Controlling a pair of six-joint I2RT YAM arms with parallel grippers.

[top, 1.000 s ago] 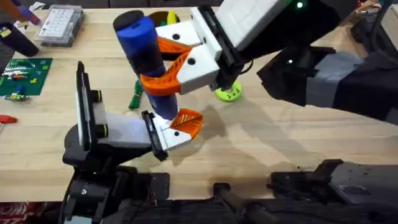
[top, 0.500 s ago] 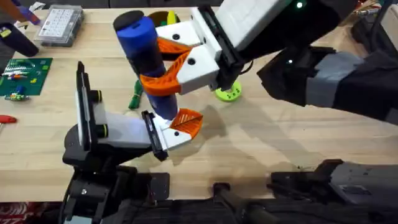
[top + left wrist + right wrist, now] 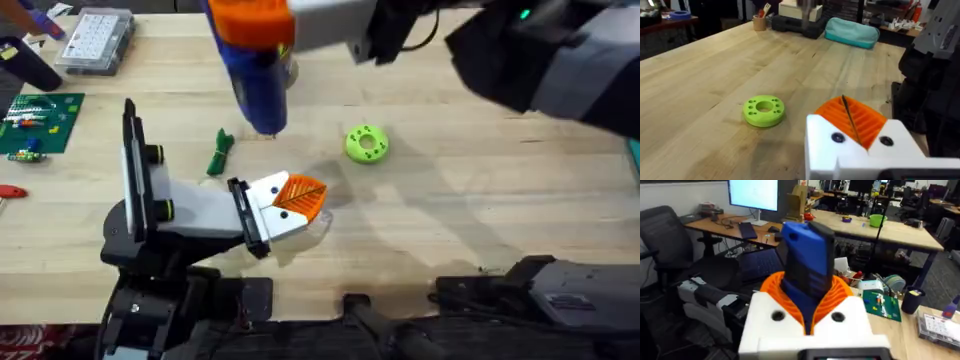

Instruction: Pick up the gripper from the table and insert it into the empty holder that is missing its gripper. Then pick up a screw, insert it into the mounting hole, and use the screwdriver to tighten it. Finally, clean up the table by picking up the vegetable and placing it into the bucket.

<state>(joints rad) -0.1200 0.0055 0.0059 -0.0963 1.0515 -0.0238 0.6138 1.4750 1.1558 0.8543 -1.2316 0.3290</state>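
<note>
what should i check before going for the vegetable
1. Screwdriver gripped firmly by right gripper: ok, but it has to be put down first.
2. Screwdriver tip apart from holder: ok.
3. Orange gripper sitting at the holder's end: ok.
4. Screw tight: cannot tell.
5. Vegetable lying free on the table, nothing on it: ok.
6. Bucket's position: cannot tell.

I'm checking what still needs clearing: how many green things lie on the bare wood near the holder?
2: the vegetable, just beyond the holder, and the lime disc, farther toward the right arm's side. The raised screwdriver may hide more.
</note>
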